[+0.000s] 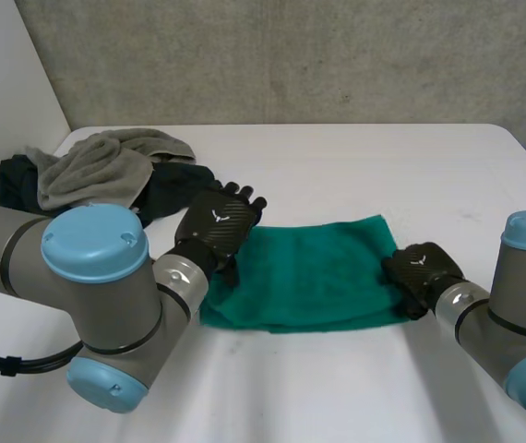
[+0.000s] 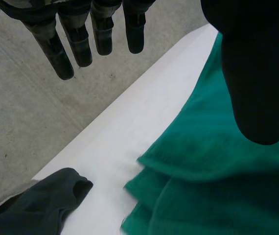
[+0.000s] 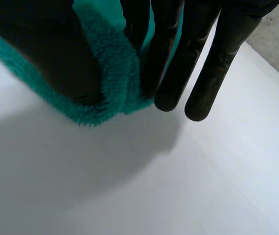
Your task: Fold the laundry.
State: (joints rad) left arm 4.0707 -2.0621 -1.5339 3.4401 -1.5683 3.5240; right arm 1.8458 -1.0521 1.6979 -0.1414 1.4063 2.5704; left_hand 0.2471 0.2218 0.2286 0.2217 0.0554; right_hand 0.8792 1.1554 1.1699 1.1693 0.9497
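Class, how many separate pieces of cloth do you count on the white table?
3 that I can tell: a green towel lying in the middle, a grey towel heaped at the far left corner, and a dark garment beneath it. The heap may hide more.

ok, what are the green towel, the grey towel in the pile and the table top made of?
Green towel: likely soft terry or fleece; a fuzzy, matte pile shows along its edge by the right hand.
Grey towel: probably terry too, matte, slumped in soft folds; the weave is too small to tell.
Table: white, smooth, matte top, perhaps laminate; the look leaves it open.
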